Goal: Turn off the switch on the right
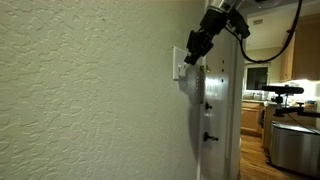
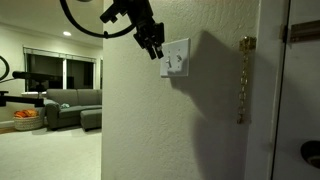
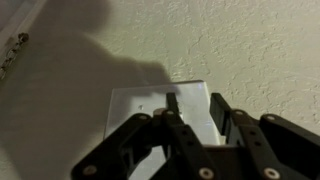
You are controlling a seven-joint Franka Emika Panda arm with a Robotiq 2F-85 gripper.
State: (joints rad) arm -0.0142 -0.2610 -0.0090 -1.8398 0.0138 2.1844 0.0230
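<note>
A white wall plate (image 2: 177, 57) sits on the textured cream wall and also shows in the wrist view (image 3: 140, 102) and in an exterior view (image 1: 178, 66). Its two toggles can be seen in an exterior view, the right-hand switch (image 2: 182, 62) too. In the wrist view the switch is hidden by the fingers. My black gripper (image 3: 195, 108) is open, its two fingers pointed at the plate and close in front of it. It shows in both exterior views (image 1: 193, 50) (image 2: 156, 47), at the plate's upper edge. It holds nothing.
A white door frame (image 1: 218, 110) stands next to the plate, with a brass door chain (image 2: 243, 80) and a dark door handle (image 2: 311, 153). A black cable (image 2: 85, 22) loops off the arm. A sofa (image 2: 72, 104) and a kitchen (image 1: 290, 120) lie further off.
</note>
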